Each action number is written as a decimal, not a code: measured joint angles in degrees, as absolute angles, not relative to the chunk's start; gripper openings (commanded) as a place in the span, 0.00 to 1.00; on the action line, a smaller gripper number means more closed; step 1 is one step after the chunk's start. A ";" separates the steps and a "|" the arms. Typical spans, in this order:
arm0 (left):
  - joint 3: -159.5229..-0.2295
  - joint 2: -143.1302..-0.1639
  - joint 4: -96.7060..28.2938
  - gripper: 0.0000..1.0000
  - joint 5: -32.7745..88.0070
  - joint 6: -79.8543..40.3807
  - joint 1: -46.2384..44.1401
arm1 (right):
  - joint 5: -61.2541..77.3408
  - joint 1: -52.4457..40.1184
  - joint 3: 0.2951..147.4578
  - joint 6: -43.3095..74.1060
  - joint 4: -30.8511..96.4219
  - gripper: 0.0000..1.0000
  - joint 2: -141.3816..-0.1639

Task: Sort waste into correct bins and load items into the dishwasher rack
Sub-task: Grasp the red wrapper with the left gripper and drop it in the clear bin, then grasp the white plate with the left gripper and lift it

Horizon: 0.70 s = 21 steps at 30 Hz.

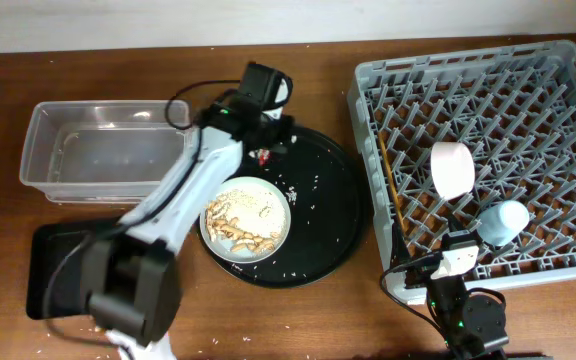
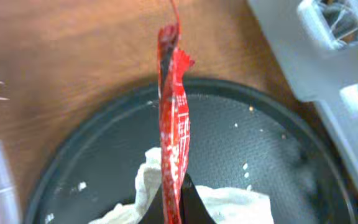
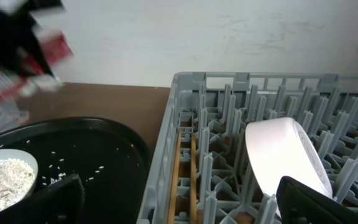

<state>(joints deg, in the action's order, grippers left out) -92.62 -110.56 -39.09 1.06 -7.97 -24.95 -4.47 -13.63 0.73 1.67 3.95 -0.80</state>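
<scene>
My left gripper [image 2: 178, 202] is shut on the red crinkled wrapper [image 2: 174, 124], which hangs upright just above the round black tray [image 2: 272, 155]. The white crumpled tissue [image 2: 229, 204] is held in the jaws with the wrapper. In the overhead view the left gripper [image 1: 264, 148] is at the tray's far rim with a bit of the red wrapper [image 1: 263, 155] showing. The grey plate [image 1: 213, 240] holds rice and food scraps [image 1: 243, 218]. My right gripper [image 3: 185, 205] is open and empty over the near-left edge of the dishwasher rack [image 3: 166, 155]. The rack [image 1: 568, 60] holds the chopsticks [image 3: 185, 168], white bowl [image 1: 453, 167] and light-blue cup [image 1: 503, 222].
The clear tub [image 1: 43, 130] stands at the far left, with the flat black tray [image 1: 48, 265] in front of it, partly under my left arm. Rice grains are scattered on the round black tray [image 1: 333, 200]. No carrot piece shows.
</scene>
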 measured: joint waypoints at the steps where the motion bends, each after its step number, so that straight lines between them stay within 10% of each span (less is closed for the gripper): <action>1: -92.82 -107.96 -40.62 0.01 0.16 -7.94 -24.95 | -4.47 -13.63 0.73 1.67 3.95 0.98 -0.80; 8: -92.75 -107.31 -52.38 0.01 -7.49 -10.28 -20.49 | -4.47 -13.63 0.73 1.67 3.95 0.98 -0.80; 11: -92.66 -106.83 -52.21 0.85 -3.22 -10.96 -2.52 | -4.47 -13.63 0.73 1.67 3.95 0.98 -0.80; 21: -93.78 -99.53 -66.35 0.66 12.97 -2.63 -5.69 | -4.49 -13.63 0.73 1.67 3.95 0.98 -0.75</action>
<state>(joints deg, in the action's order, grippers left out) -93.78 -99.53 -66.35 12.97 -2.63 -5.69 -4.49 -13.63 0.73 1.67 3.95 -0.75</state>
